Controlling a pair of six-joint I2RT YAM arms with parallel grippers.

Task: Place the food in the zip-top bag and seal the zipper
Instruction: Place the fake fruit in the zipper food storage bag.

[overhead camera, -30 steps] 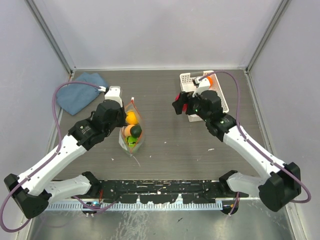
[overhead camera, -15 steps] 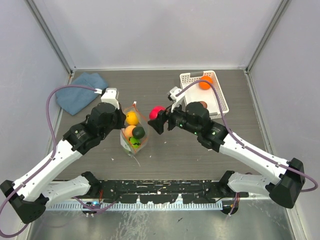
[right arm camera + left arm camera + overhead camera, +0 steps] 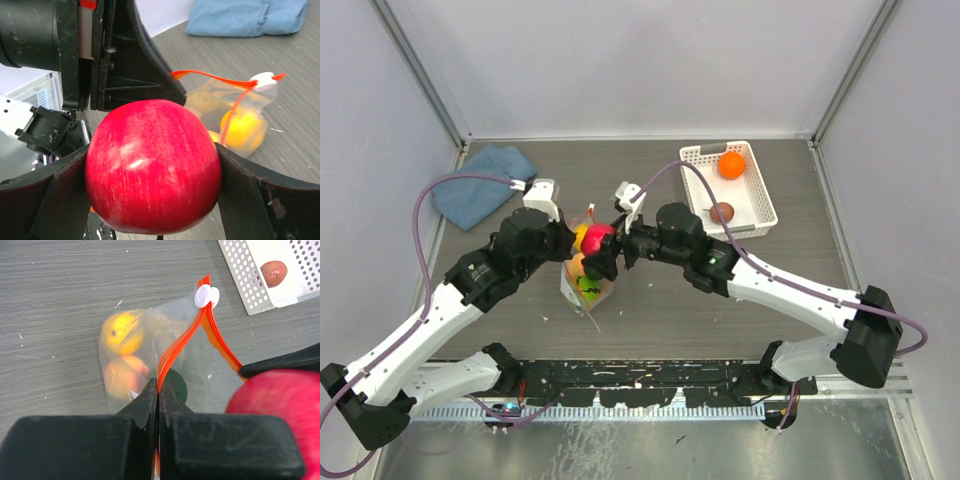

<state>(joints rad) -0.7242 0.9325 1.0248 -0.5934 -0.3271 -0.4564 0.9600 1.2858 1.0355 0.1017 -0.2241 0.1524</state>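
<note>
The clear zip-top bag (image 3: 582, 283) stands open mid-table with its red-orange zipper (image 3: 176, 347) and white slider (image 3: 205, 295). Inside it are a yellow fruit (image 3: 121, 333), a peach fruit (image 3: 120, 377) and a green fruit (image 3: 175, 385). My left gripper (image 3: 158, 390) is shut on the bag's zipper edge and holds the mouth up. My right gripper (image 3: 603, 250) is shut on the red fruit (image 3: 152, 172), which also shows in the top view (image 3: 597, 238), right over the bag's mouth. The orange fruit (image 3: 731, 165) and the brown fruit (image 3: 722, 212) lie in the basket.
A white lattice basket (image 3: 752, 215) stands at the back right. A blue folded cloth (image 3: 480, 180) lies at the back left. The two arms meet closely above the bag.
My right gripper carried the red fruit left from the basket to just above the bag's mouth. My left gripper stayed holding the bag edge.
</note>
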